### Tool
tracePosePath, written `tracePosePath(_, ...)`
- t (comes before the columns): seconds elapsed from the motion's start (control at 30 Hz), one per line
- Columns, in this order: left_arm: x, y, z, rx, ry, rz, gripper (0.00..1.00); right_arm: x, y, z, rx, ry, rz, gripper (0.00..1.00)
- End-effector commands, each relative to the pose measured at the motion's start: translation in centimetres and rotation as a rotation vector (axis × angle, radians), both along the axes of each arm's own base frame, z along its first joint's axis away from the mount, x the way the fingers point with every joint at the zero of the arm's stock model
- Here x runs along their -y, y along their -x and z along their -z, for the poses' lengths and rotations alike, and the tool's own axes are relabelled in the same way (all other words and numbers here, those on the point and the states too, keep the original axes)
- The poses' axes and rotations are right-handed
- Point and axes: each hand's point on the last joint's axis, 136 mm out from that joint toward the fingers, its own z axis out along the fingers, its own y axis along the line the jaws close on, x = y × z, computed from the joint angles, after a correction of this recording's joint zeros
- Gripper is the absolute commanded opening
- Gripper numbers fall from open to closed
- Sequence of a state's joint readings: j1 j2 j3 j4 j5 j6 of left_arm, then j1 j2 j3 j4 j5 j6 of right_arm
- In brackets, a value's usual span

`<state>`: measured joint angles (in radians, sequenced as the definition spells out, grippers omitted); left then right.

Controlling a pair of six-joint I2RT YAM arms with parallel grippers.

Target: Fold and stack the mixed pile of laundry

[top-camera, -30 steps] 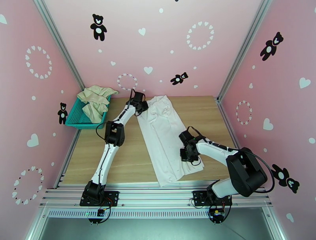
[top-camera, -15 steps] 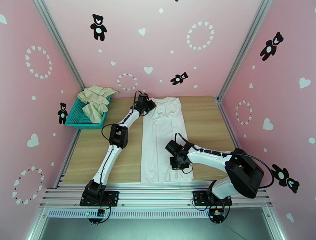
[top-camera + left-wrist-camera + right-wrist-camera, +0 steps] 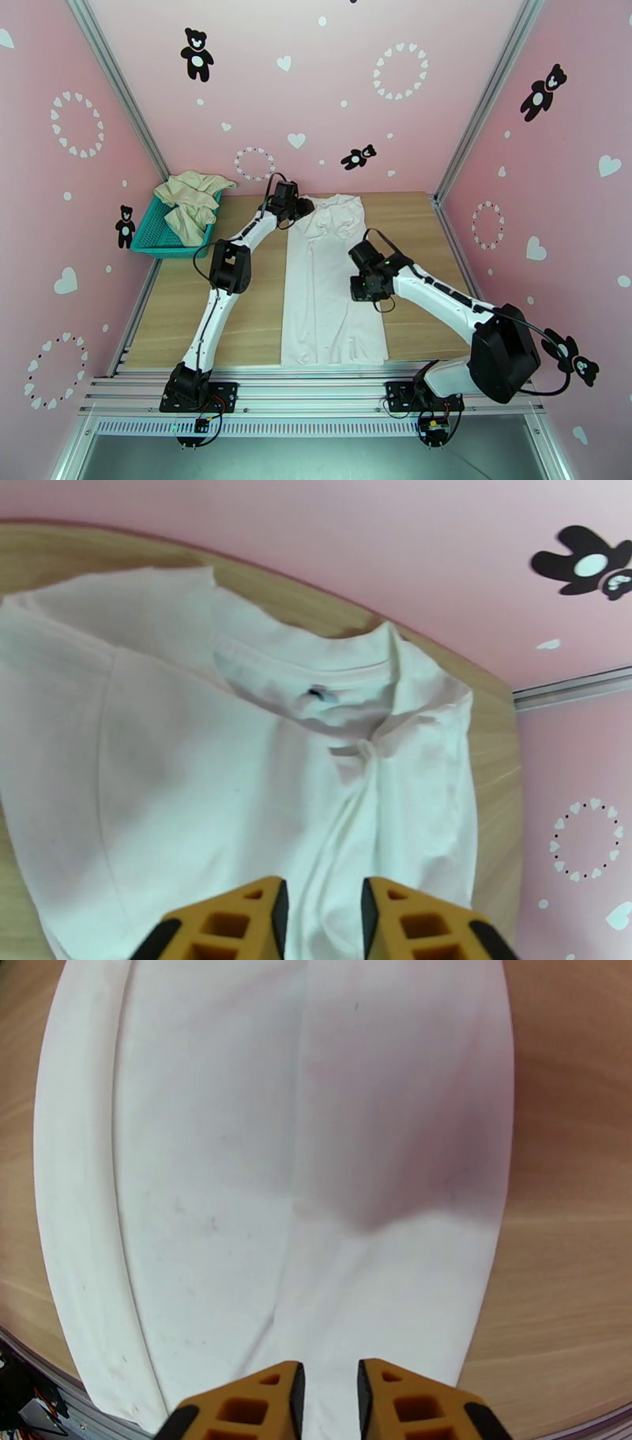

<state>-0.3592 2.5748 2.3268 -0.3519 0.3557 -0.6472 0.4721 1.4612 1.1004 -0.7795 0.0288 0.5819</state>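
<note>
The white T-shirt (image 3: 328,292) lies flat on the table, folded lengthwise into a long strip, collar at the far end and hem at the near edge. My left gripper (image 3: 299,209) hovers at the collar's left side. In the left wrist view, the left gripper (image 3: 324,922) is slightly open, with the T-shirt (image 3: 237,756) and its collar below. My right gripper (image 3: 365,290) hangs over the strip's right edge, about midway along. Seen from the right wrist, the right gripper (image 3: 330,1402) has a narrow gap and holds nothing above the T-shirt (image 3: 276,1157). The cream-beige garment (image 3: 189,201) lies crumpled in the basket.
The teal mesh basket (image 3: 154,237) stands at the table's far left corner against the pink wall. Bare wooden table (image 3: 245,316) flanks the shirt on both sides. Pink walls enclose the table on three sides, and an aluminium rail runs along the near edge.
The shirt went from slanted to straight down the table. My left gripper opened off the collar area. My right gripper moved from near the hem up toward the shirt's middle.
</note>
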Motion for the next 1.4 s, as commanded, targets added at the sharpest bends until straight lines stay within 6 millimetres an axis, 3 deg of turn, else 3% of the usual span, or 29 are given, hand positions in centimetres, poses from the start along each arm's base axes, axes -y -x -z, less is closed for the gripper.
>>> tracePosePath(0.0,-0.6,1.8,-5.8,0.103,-0.03,0.022,0.36,1.1,-5.9,-2.0,0.113,0.001,-0.056,0.25)
tracePosePath(0.17,-2.5,5.7,-5.9,0.08,-0.108,0.022,0.35,1.8,-13.9,-2.7,0.196,-0.036,-0.056,0.25)
tracePosePath(0.3,-3.8,9.6,-4.3,0.04,-0.144,0.031,0.35,0.9,-19.7,-2.4,0.245,-0.069,-0.093,0.25)
tracePosePath(0.43,-5.2,13.9,-2.0,-0.019,-0.175,0.034,0.35,-0.2,-24.7,-0.6,0.25,-0.066,-0.108,0.3)
tracePosePath(0.53,-6.2,16.4,-0.8,-0.054,-0.192,0.03,0.35,-0.7,-27.2,1.9,0.198,-0.074,-0.08,0.35)
tracePosePath(0.73,-8.0,19.4,-0.2,-0.093,-0.257,0.031,0.35,-2.8,-28.4,5.4,0.109,-0.195,-0.027,0.49)
tracePosePath(0.93,-8.8,20.1,-0.5,-0.091,-0.291,0.024,0.35,-2.9,-28.0,6.4,0.074,-0.197,0.026,0.56)
tracePosePath(1.1,-8.8,20.0,-0.1,-0.098,-0.297,0.023,0.35,-4.1,-27.7,6.9,0.056,-0.248,0.037,0.43)
tracePosePath(1.17,-8.9,20.0,-0.1,-0.098,-0.3,0.018,0.35,-4.9,-27.7,6.7,0.064,-0.268,0.022,0.3)
tracePosePath(1.37,-9.2,20.4,0.1,-0.103,-0.315,0.02,0.35,-6.8,-28.4,4.1,0.125,-0.301,-0.016,0.05)
